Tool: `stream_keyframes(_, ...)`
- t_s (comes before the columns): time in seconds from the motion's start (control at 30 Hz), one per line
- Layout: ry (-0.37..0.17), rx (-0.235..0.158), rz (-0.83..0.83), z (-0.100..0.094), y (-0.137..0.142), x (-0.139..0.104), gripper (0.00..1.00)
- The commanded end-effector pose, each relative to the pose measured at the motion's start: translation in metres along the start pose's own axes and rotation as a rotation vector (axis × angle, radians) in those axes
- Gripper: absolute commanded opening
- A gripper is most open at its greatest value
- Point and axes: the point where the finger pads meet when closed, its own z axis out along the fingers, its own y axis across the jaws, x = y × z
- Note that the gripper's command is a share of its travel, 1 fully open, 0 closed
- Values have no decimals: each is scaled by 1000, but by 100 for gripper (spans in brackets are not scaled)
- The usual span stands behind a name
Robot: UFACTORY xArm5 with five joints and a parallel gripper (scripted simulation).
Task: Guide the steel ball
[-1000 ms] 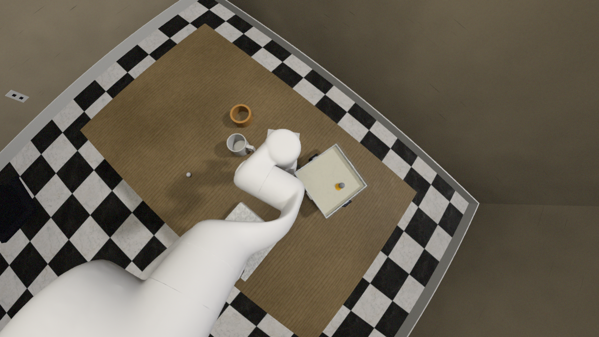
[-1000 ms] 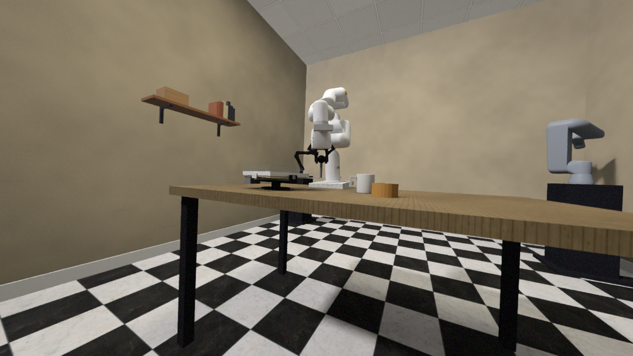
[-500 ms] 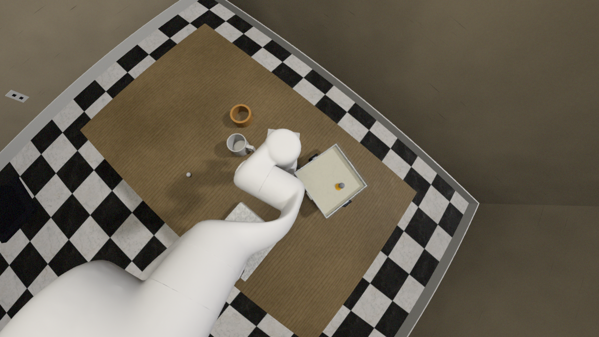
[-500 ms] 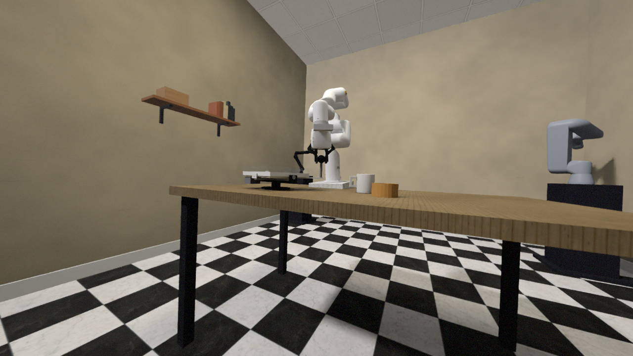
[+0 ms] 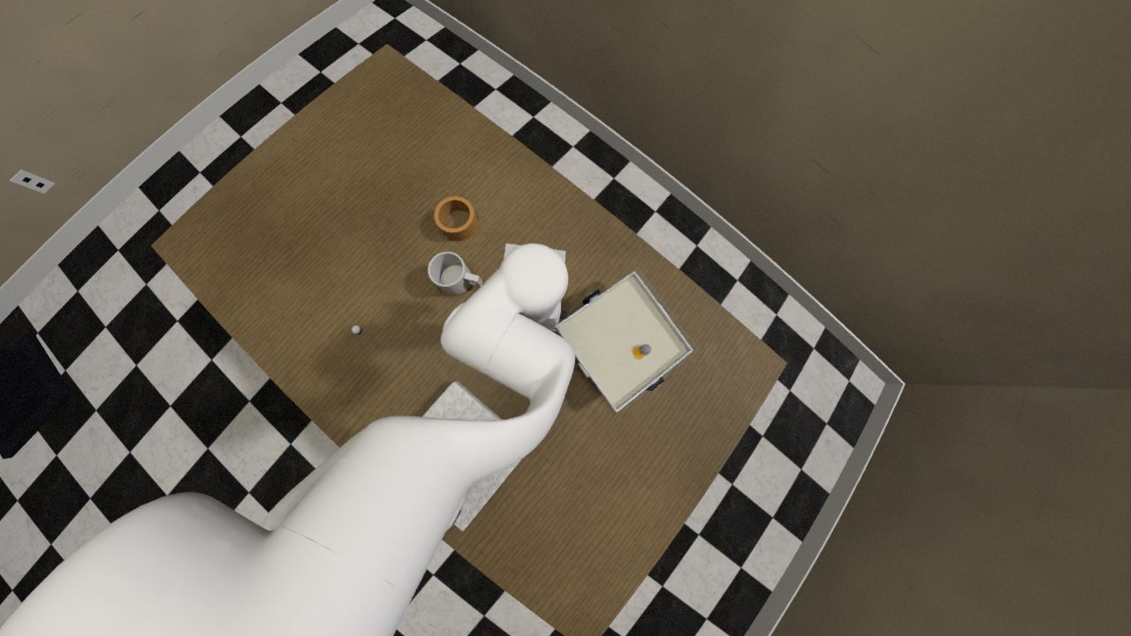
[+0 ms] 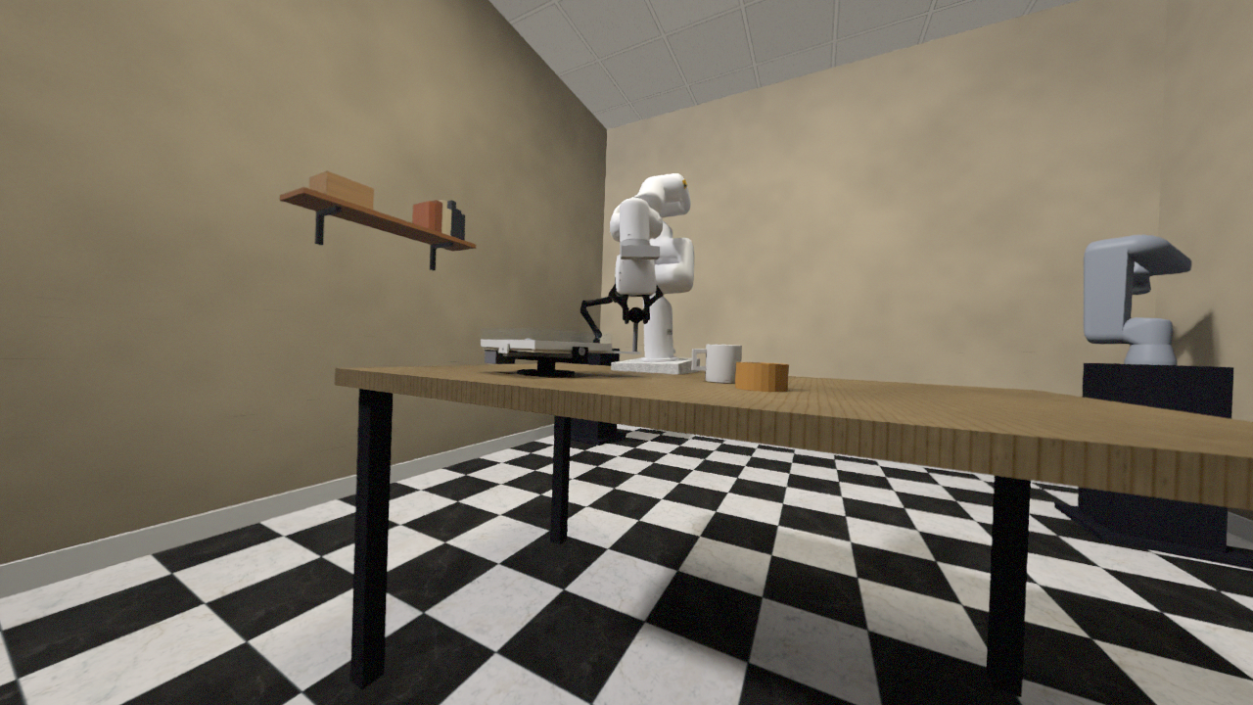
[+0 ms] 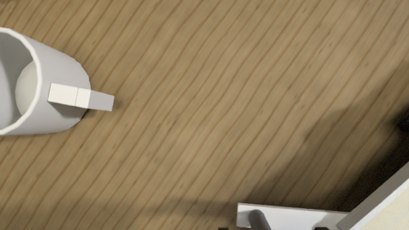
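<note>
With the gripper [image 6: 635,315] [image 7: 272,229] apparently closed on the upright post [image 6: 634,338] [image 7: 259,220], a slight over-tilt of the plate [image 5: 604,324] [image 6: 526,344] [image 7: 394,209] could roll the steel ball [image 5: 645,349], now at the orange spot's [image 5: 637,355] edge, past it

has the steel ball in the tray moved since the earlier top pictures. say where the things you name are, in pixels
no, the steel ball [image 5: 645,348] keeps its place in the tray, and still overlaps the printed spot [image 5: 637,354]
</note>
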Motion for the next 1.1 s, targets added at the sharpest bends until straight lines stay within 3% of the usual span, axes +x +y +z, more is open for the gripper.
stream_keyframes(0.0,0,-1,-1,0,0,-1,0)
stream_keyframes(1.07,1,-1,11,-1,1,2,0)
